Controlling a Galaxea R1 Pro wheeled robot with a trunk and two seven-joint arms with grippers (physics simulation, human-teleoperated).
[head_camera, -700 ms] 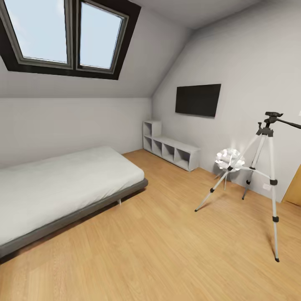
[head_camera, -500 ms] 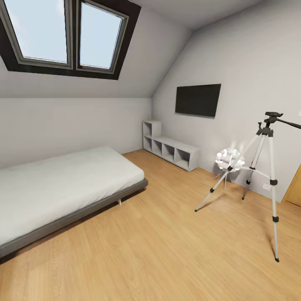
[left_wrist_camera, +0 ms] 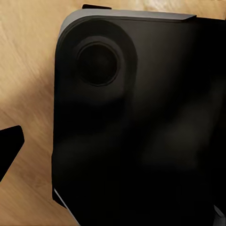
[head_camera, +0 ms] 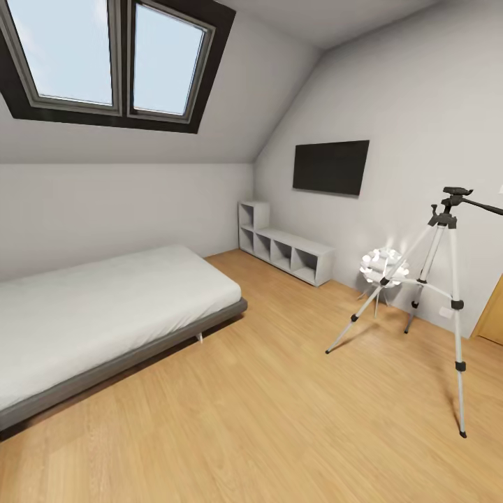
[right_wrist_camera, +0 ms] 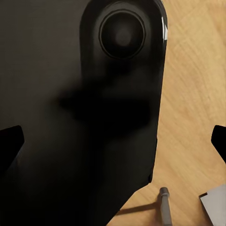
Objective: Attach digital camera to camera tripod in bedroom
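close to the robot, both wrist views look down on its own black body over the wood floor [head_camera: 279, 419]; dark finger tips show at the edges, but i cannot tell how far the fingers are open, and nothing is seen in them. farther, the camera tripod [head_camera: 447, 293] stands at the right, near the wall, with a small white lamp [head_camera: 383, 265] just behind its legs. the digital camera is not seen. driving nearer could knock a spread leg and tip the tripod.
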